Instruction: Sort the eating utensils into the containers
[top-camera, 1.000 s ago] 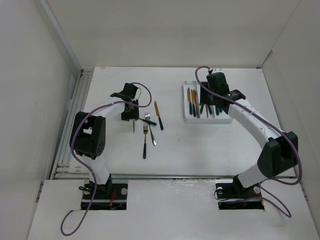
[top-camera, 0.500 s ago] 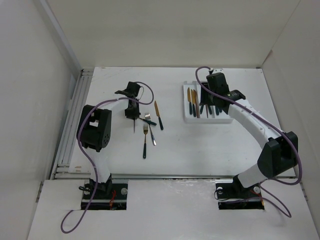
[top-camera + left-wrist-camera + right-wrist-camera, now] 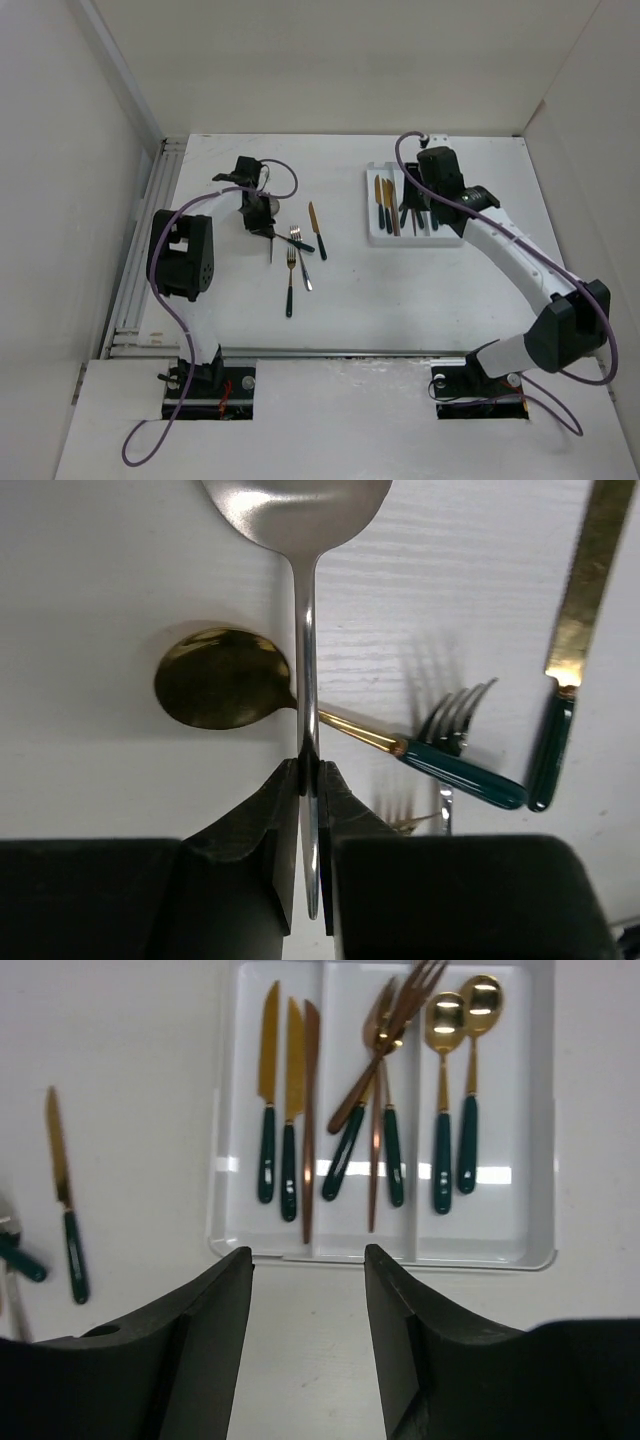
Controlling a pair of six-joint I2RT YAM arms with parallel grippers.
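My left gripper (image 3: 310,780) is shut on the handle of a silver spoon (image 3: 306,660), which hangs above the table with its bowl away from the fingers. In the top view the left gripper (image 3: 262,224) is at the left of the loose utensils. Under the silver spoon lies a gold spoon with a teal handle (image 3: 222,680). Beside it are a fork (image 3: 455,715) and a gold knife (image 3: 575,630). The white tray (image 3: 540,1110) holds knives in its left compartment, forks in the middle one and two spoons in the right one. My right gripper (image 3: 308,1290) is open and empty above the tray's near edge.
In the top view the loose knife (image 3: 317,230) and two forks (image 3: 290,280) lie in the middle left of the table, and the tray (image 3: 372,238) sits at the back right. A rail runs along the table's left edge (image 3: 140,250).
My left wrist has turned a little, almost in place, with the silver spoon in it. The right arm's elbow has shifted to the right, and its gripper stays over the tray.
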